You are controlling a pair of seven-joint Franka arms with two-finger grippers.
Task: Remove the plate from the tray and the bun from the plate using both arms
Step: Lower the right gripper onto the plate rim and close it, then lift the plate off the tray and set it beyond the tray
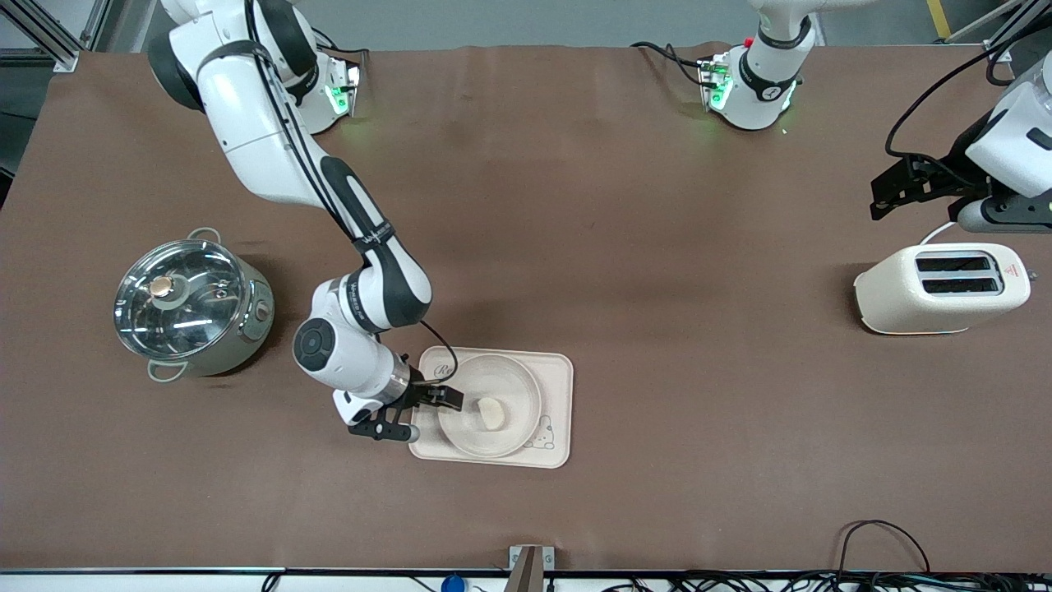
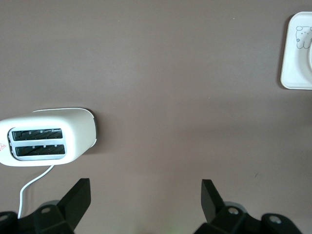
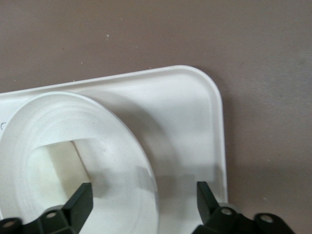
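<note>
On the tray (image 1: 559, 411), which lies near the front edge of the table, sits the plate (image 1: 514, 382), and the bun (image 1: 491, 412) rests in the plate's hollow, a little off centre. The right gripper (image 1: 444, 397) is down at the plate's rim on the side toward the right arm's end of the table. In the right wrist view its jaws stand apart, with the plate's rim (image 3: 141, 161) running between them: one finger (image 3: 80, 202) hangs over the plate's inside, the other (image 3: 207, 200) over the bare tray (image 3: 195, 112) outside it. Nothing is pinched yet, as far as I can see.

To my eye the step in hand is taking the plate by its rim. To do it well, the fingers should reach down past the raised lip before closing, so they bite the wall and not just the edge. The outer finger ought to clear the tray floor. The lift should go up level, or the bun may roll out.

The left gripper (image 2: 146, 200) waits with its fingers wide and empty over bare table beside the toaster (image 1: 941, 288), well away from the tray. A lidded pot (image 1: 191, 302) stands toward the right arm's end.
</note>
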